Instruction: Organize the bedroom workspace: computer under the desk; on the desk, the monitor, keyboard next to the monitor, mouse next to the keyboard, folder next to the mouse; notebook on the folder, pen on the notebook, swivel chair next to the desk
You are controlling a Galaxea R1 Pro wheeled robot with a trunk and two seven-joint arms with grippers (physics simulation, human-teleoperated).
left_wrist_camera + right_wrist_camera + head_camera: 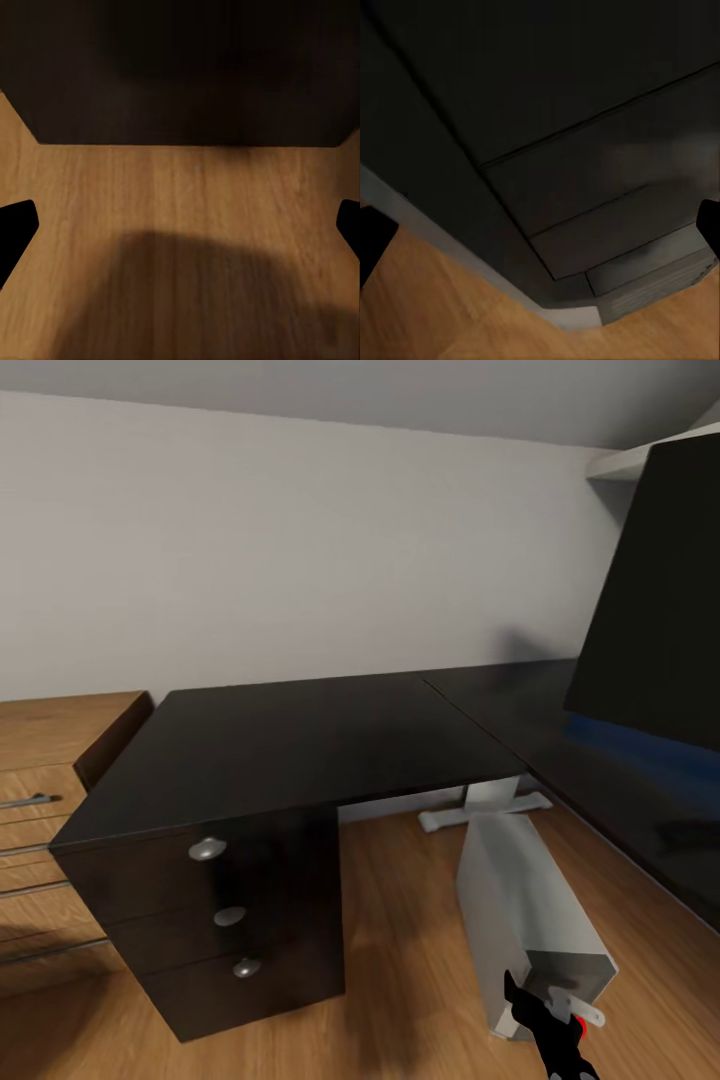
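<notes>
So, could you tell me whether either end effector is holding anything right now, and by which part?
Nothing is held. The left end effector has bare wooden floor between its spread fingertips, and the right end effector is open, facing the computer without gripping it.

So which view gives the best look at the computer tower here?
The head view: the computer shows as a light grey box on the wooden floor beside the desk, its whole length in sight. The right wrist view shows only a close, dark corner of what looks like its case. The left wrist view shows floor and a dark panel.
</notes>
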